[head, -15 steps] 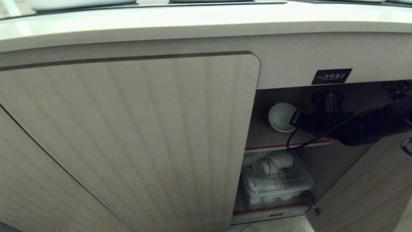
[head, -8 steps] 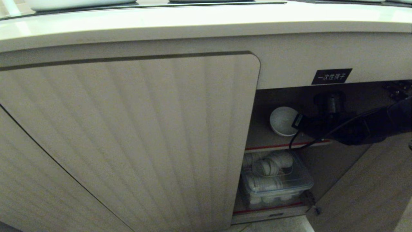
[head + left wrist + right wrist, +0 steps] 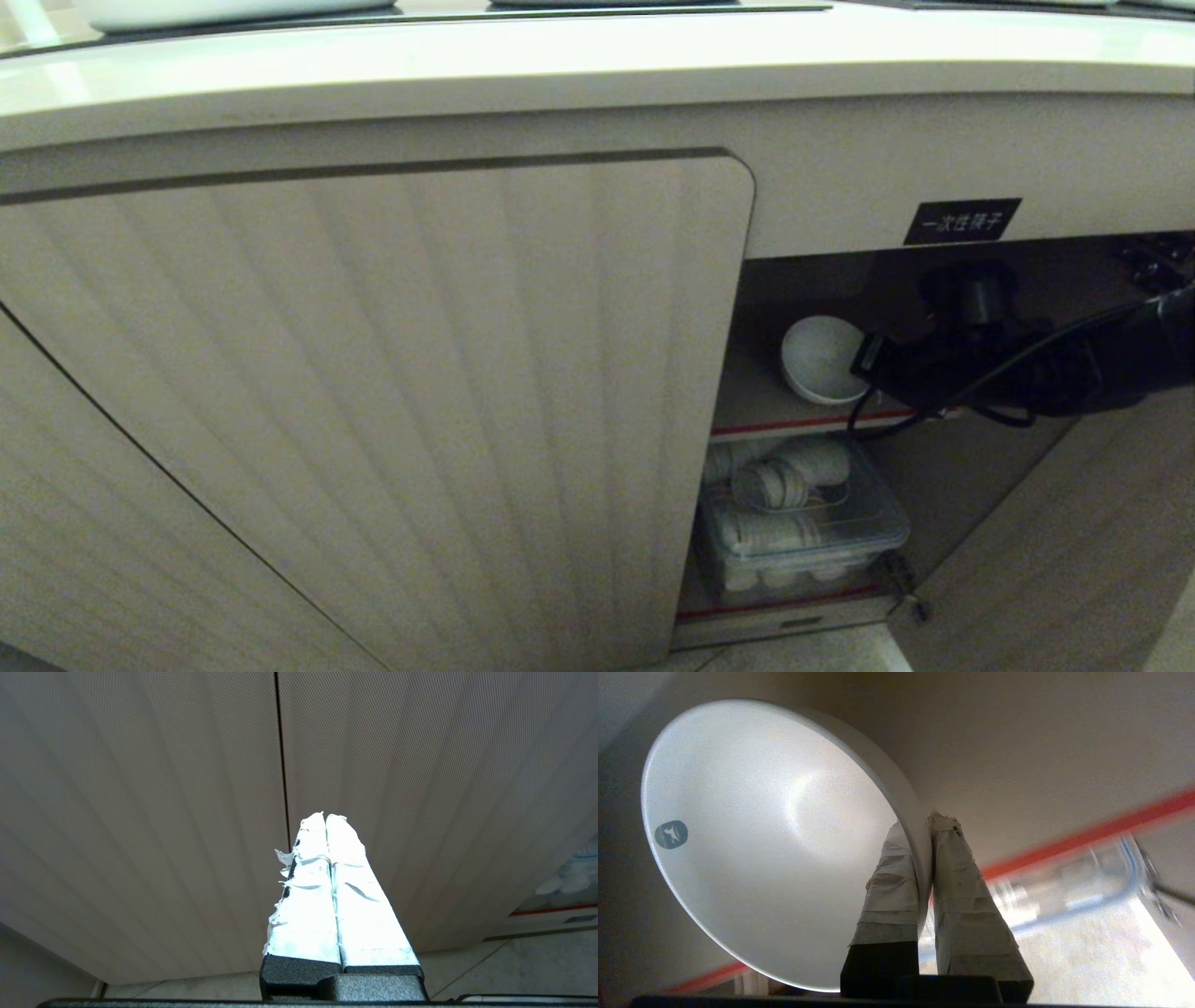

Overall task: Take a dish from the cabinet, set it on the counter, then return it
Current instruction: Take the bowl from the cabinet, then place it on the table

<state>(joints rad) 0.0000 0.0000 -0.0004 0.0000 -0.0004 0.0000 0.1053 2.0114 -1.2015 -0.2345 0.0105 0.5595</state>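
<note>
I see a glossy, smooth white bowl [image 3: 761,840], matt ribbed wood-grain cabinet doors [image 3: 392,411], frayed white tape wrapping my right tool [image 3: 931,826], and a clear plastic box [image 3: 803,537].

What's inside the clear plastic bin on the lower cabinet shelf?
The clear lidded plastic bin holds white round dishes lying stacked on their sides; the beige ribbed door covers its left part.
</note>
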